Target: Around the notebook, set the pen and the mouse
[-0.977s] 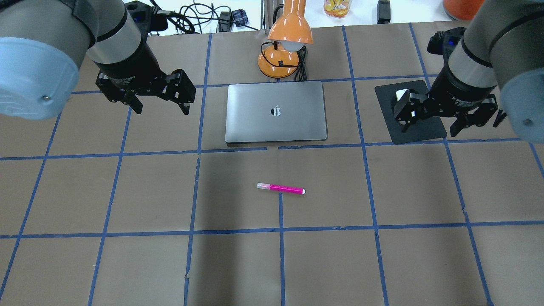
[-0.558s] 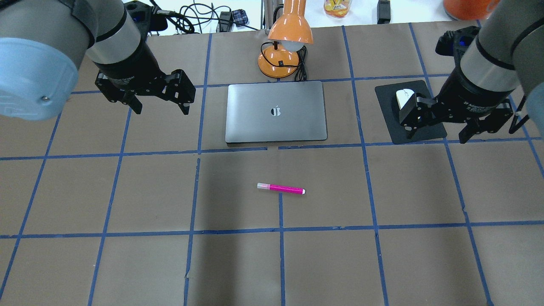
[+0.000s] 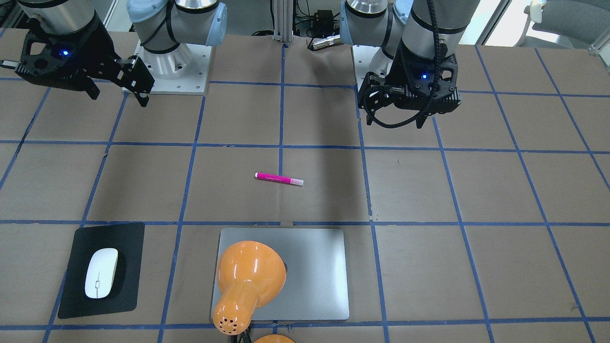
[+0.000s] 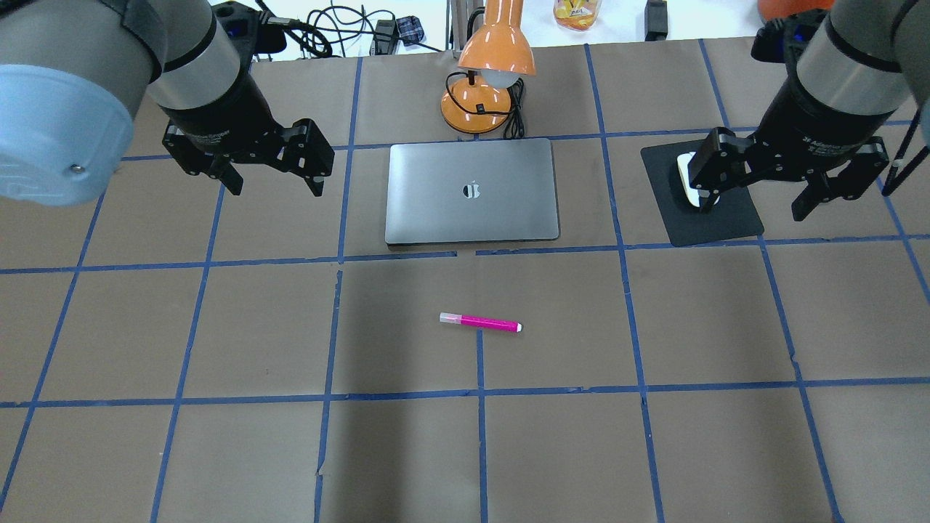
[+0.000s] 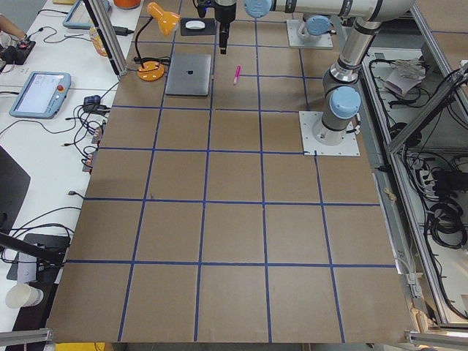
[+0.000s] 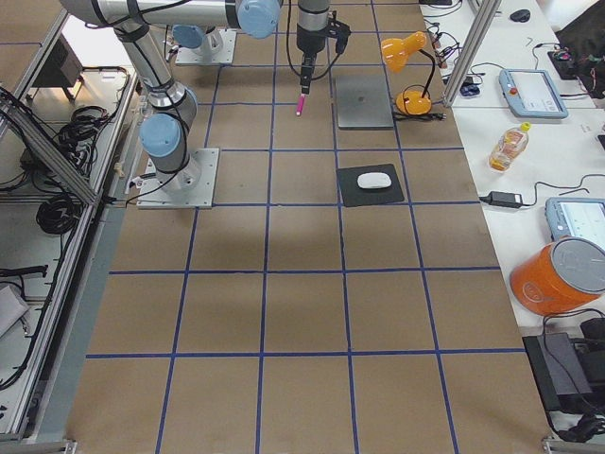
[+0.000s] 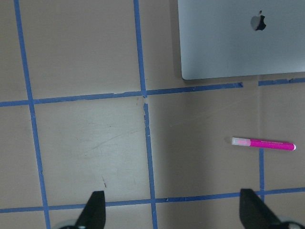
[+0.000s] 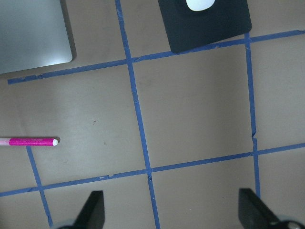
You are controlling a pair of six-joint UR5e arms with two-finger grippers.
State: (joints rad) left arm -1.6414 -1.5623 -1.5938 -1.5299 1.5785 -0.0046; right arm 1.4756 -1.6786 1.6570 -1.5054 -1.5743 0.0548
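The short magenta-pink marker pen lies between the robot and the flat silver-grey laptop notebook, well apart from both grippers. The glossy white oval mouse sits on a thin black mat beside the notebook; the left gripper and right gripper hang high, fingers spread

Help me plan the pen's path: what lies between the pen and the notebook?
Nothing but bare brown table covering and one blue tape line between the pen and the notebook, as the overhead view shows.
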